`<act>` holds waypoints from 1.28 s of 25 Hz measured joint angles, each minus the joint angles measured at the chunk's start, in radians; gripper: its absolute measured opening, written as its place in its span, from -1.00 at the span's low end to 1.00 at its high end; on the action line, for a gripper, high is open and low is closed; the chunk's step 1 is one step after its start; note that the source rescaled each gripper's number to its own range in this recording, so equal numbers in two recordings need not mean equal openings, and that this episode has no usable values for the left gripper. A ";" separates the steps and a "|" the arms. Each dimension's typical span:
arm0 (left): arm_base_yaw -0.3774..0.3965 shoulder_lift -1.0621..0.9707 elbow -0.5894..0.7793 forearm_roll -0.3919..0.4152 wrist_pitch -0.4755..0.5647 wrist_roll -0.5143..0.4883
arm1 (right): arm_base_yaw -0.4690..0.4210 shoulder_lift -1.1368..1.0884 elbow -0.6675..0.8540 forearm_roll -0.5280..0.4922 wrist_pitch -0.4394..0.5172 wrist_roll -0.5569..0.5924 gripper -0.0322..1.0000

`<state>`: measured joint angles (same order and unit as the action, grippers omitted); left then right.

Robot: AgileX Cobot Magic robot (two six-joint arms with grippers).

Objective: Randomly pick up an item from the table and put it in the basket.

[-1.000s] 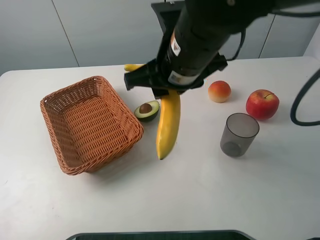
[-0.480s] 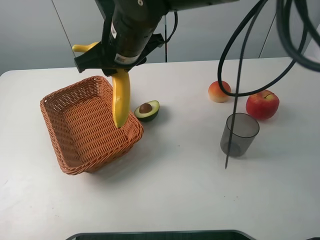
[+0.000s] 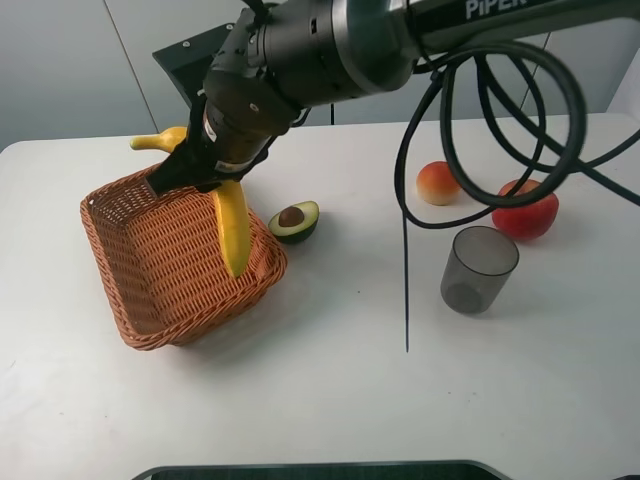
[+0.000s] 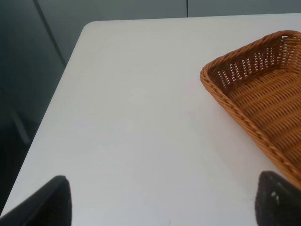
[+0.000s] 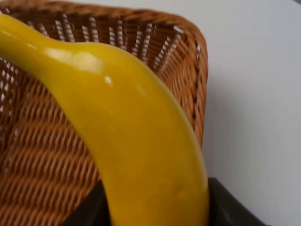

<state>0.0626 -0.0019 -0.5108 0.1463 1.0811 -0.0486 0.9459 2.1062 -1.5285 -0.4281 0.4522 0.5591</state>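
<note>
My right gripper (image 3: 205,172) is shut on the long yellow banana (image 3: 233,226) and holds it over the wicker basket (image 3: 150,262), which sits on the left of the white table (image 3: 330,390). The banana hangs tilted, its lower tip down inside the basket near the right wall and its stem end sticking out past the far rim. The right wrist view shows the banana (image 5: 136,136) close up between the dark fingers (image 5: 89,213), above the basket's weave (image 5: 33,160). My left gripper (image 4: 165,202) is open and empty over bare table beside the basket's corner (image 4: 254,89).
A halved avocado (image 3: 294,220) lies just right of the basket. A peach-coloured fruit (image 3: 438,183), a red apple (image 3: 525,210) and a grey translucent cup (image 3: 478,268) stand at the right. A black cable (image 3: 405,290) hangs down over the middle of the table.
My right arm has carried the banana left, from beside the avocado to over the basket, and has lowered its tip into the basket.
</note>
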 joint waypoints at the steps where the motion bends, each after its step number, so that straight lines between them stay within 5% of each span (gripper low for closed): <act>1: 0.000 0.000 0.000 0.000 0.000 0.000 | 0.000 0.002 0.000 -0.002 0.000 0.000 -0.93; 5: 0.000 0.000 0.000 0.000 0.000 0.000 | 0.000 0.004 0.000 -0.004 0.002 0.000 -0.89; 9: 0.000 0.000 0.000 0.000 0.000 0.000 | 0.000 0.006 0.000 -0.006 0.002 0.000 -0.02; 13: 0.000 0.000 0.000 0.000 0.000 0.000 | 0.000 0.006 0.000 -0.001 0.002 0.000 0.48; 20: 0.000 0.000 0.000 0.000 0.000 0.000 | 0.000 -0.011 0.000 0.025 0.049 -0.004 0.53; 32: 0.000 0.000 0.000 0.000 0.000 0.000 | -0.010 -0.213 0.000 0.114 0.314 -0.183 0.53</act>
<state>0.0626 -0.0019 -0.5108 0.1463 1.0811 -0.0486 0.9362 1.8937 -1.5285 -0.3140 0.7658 0.3756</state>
